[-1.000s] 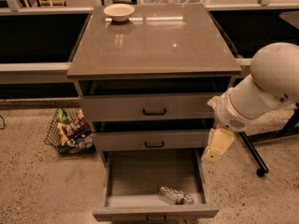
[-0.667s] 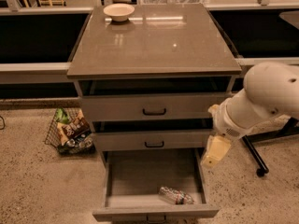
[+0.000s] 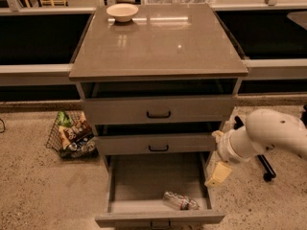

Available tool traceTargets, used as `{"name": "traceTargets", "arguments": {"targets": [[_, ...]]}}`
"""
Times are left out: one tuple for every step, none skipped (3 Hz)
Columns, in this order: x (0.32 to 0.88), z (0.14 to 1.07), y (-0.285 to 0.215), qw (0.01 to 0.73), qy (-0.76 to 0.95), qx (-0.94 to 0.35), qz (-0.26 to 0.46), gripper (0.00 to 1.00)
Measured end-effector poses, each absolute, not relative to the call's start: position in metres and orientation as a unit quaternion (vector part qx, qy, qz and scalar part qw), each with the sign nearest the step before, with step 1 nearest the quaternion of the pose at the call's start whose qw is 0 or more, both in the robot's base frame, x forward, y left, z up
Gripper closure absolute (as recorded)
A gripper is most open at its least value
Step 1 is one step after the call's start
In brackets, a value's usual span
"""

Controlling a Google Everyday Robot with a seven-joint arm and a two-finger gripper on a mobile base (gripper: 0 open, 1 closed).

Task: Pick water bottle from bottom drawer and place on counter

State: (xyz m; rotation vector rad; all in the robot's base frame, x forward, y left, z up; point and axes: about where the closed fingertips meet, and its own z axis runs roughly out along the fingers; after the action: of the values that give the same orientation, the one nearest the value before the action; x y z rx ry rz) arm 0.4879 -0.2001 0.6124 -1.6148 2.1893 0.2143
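The water bottle [image 3: 180, 201], small, clear and ribbed with a dark label band, lies on its side at the front right of the open bottom drawer [image 3: 144, 181]. The gripper [image 3: 217, 174], a cream-coloured piece at the end of the white arm [image 3: 268, 135], hangs over the drawer's right side rail, above and to the right of the bottle and apart from it. The glossy grey-brown counter [image 3: 158, 42] tops the cabinet above.
A cream bowl [image 3: 122, 11] stands at the counter's back left. The two upper drawers [image 3: 158, 110] are shut. A wire basket of snack packets [image 3: 72, 135] sits on the floor to the left. A black chair base [image 3: 266, 169] is at the right.
The white arm has dropped lower at the right, and the gripper has come down to the bottom drawer's right rail. The bottle has not moved.
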Motion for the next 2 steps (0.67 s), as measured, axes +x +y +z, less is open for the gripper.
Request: {"name": "traceTargets", "arguments": {"targets": [[0.498, 0.563, -0.201, 0.207, 0.781, -0.580, 0.106, 0.00], [0.506, 0.518, -0.195, 0.212, 0.777, -0.573, 0.151, 0.00]]}}
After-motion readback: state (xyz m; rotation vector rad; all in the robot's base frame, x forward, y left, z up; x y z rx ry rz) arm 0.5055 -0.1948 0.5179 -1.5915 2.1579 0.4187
